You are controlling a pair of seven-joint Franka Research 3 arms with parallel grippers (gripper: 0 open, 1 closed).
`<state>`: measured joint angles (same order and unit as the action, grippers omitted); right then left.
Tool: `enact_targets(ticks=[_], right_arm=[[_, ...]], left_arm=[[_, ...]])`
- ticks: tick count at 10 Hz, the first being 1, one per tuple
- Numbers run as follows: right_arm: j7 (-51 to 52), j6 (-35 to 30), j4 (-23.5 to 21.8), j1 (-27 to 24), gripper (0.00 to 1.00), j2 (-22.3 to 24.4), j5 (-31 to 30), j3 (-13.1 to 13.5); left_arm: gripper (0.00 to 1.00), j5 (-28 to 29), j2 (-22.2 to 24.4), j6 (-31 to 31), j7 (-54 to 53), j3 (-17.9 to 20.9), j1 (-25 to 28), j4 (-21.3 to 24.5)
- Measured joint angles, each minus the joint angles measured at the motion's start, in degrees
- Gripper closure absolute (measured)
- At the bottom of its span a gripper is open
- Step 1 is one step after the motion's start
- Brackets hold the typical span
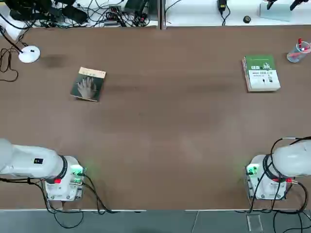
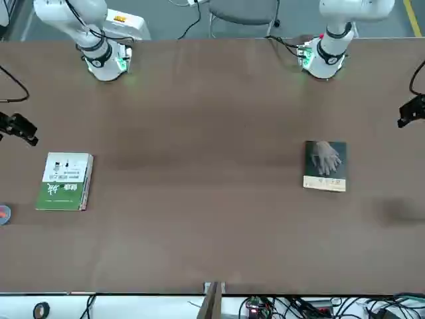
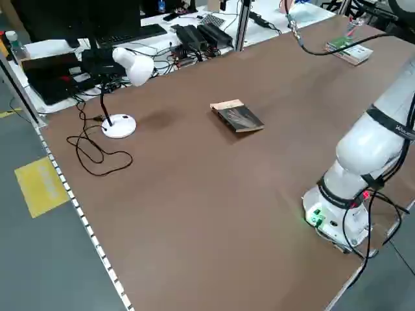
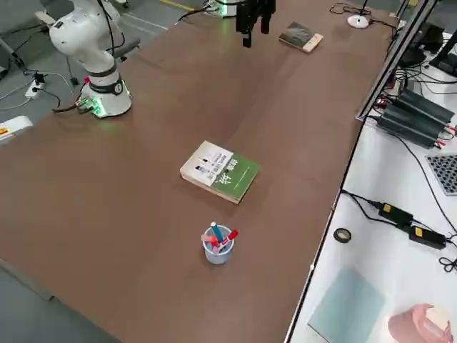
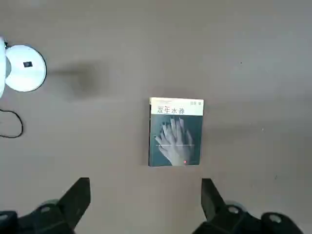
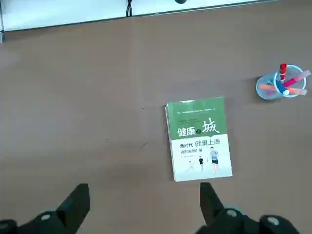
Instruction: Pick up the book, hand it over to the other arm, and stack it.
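"How does the worktop [image 1: 170,121] look?"
"Left claw [image 5: 146,195] raised, well left of the green-and-white book [image 1: 263,74]; right claw [image 6: 145,197] raised near it. Both wide, holding nothing."
"And the dark paperback [image 1: 88,84]?"
"Flat, well left of that thicker book."

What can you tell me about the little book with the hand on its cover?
The small paperback lies flat and closed, face up on the brown table, on the left arm's side. Its dark green cover shows a pale hand, a small red dot and a cream band with dark lettering. No jaws touch it.
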<state>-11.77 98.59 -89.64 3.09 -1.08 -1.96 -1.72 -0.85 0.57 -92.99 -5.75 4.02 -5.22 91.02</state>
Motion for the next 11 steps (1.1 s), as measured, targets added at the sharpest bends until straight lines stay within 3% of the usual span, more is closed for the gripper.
enact_targets(ticks=[8,11], right_arm=[[-1.0,-0.7,0.0,0.4,0.0,0.0,0.0,-0.2],[-1.0,-2.4,0.0,0.7,0.0,0.0,0.2,-0.2]], left_arm=[[0.0,-2.0,0.0,-0.1,0.0,0.0,0.1,0.5],[0.0,-2.8,-0.7,-2.8,0.0,0.0,0.4,3.0]])
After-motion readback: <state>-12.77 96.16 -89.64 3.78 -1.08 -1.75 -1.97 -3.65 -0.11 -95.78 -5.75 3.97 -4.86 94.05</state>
